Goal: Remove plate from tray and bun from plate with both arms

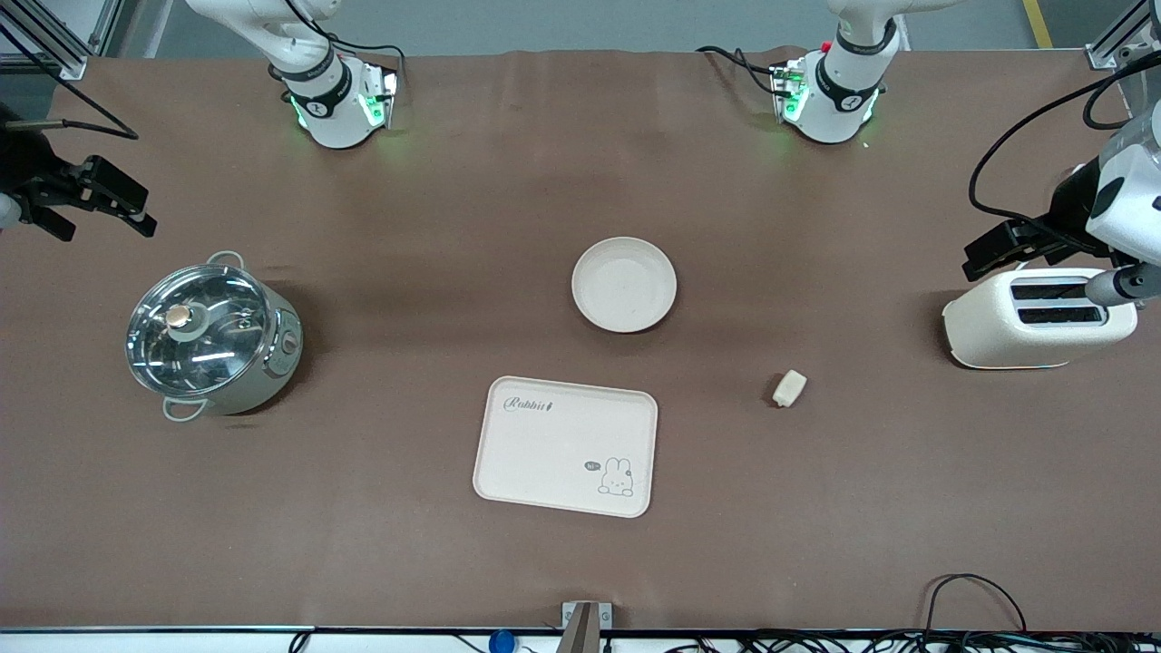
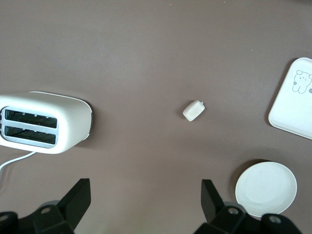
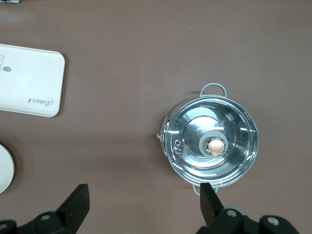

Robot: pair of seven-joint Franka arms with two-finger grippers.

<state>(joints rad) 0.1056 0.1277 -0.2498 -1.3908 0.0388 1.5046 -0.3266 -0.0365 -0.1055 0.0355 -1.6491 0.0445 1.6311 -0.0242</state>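
The round cream plate point(image 1: 624, 284) lies empty at mid-table. The small pale bun point(image 1: 789, 388) rests on the cloth, nearer the front camera than the plate and toward the left arm's end. My left gripper point(image 1: 978, 258) hangs open and empty over the table beside the toaster; in its wrist view the bun point(image 2: 194, 110) lies well apart from the open gripper point(image 2: 145, 187), and the right-hand finger hides a bit of the plate's edge. My right gripper point(image 1: 145, 213) hangs open over the table's edge by the pot, holding nothing point(image 3: 145, 190). The plate's rim point(image 3: 5, 168) just shows there.
A rectangular cream tray with a rabbit drawing point(image 1: 566, 446) lies nearer the front camera than the plate. A lidded steel pot point(image 1: 210, 337) stands toward the right arm's end. A white toaster point(image 1: 1039, 318) stands at the left arm's end, under that arm.
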